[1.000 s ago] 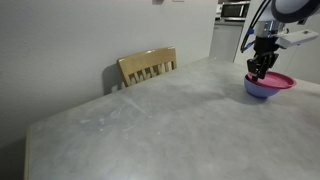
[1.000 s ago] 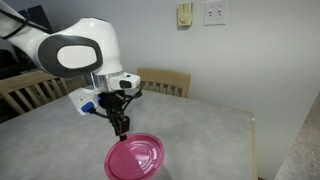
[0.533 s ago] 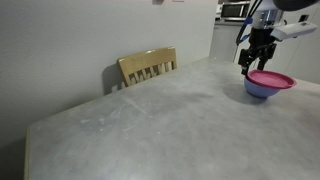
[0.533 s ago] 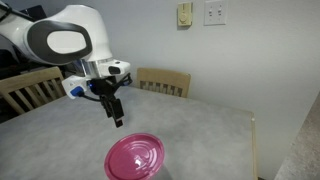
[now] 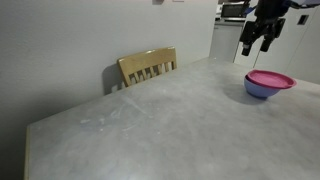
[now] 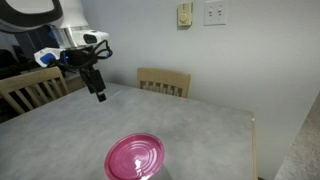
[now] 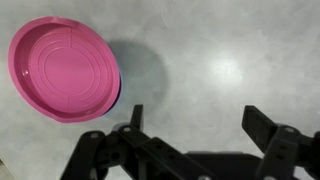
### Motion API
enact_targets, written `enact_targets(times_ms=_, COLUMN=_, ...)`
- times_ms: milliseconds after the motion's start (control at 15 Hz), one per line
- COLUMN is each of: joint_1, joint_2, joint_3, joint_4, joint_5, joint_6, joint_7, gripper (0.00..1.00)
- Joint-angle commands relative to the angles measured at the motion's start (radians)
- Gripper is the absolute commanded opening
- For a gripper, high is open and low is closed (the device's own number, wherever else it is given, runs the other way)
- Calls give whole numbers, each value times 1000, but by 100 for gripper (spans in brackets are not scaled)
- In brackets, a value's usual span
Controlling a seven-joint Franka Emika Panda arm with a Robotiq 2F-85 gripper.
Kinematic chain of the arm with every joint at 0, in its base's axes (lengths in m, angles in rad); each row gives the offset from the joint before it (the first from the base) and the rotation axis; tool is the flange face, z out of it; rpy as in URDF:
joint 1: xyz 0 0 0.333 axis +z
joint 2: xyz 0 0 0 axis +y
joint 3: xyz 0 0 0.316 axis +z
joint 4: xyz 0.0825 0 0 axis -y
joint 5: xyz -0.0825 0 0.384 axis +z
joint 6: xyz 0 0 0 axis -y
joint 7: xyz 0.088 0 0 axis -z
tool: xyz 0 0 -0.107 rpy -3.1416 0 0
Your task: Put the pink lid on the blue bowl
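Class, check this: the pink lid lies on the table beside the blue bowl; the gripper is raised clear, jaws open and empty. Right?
No: the pink lid sits on top of the blue bowl, as an exterior view shows. The gripper is raised clear, jaws open and empty.

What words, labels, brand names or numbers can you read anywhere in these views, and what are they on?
No readable text in any view.
On the flat round magenta-pink plastic lid: only moulded concentric rings, no lettering.
On the small periwinkle-blue plastic bowl: nothing visible.
On the white wall plates: too small to show any marking.
On the black gripper: no label visible.
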Motion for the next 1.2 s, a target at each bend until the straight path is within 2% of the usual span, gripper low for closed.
enact_targets(times_ms=0, joint_1=0, joint_2=-62, joint_3=27, joint_4=-24, joint_5=33, joint_6=-34, joint_7=11, gripper=100)
enact_targets(times_ms=333, joint_1=-3, joint_2=-47, joint_3=41, joint_4=-22, joint_5=89, joint_6=-9, joint_7=18, gripper=100)
enact_targets(times_ms=867, joint_1=4, joint_2=6, joint_3=42, joint_4=-26, joint_5=287, joint_6=-1, joint_7=-28, gripper=100)
enact_targets(times_ms=933, joint_1=-2, joint_2=-12, joint_3=42, joint_4=-22, joint_5=236, joint_6=-19, joint_7=4, gripper=100)
enact_targets(times_ms=1133, joint_1=0, joint_2=1, joint_3=44, joint_4=-22, joint_5=259, joint_6=-19, joint_7=-3, gripper=100)
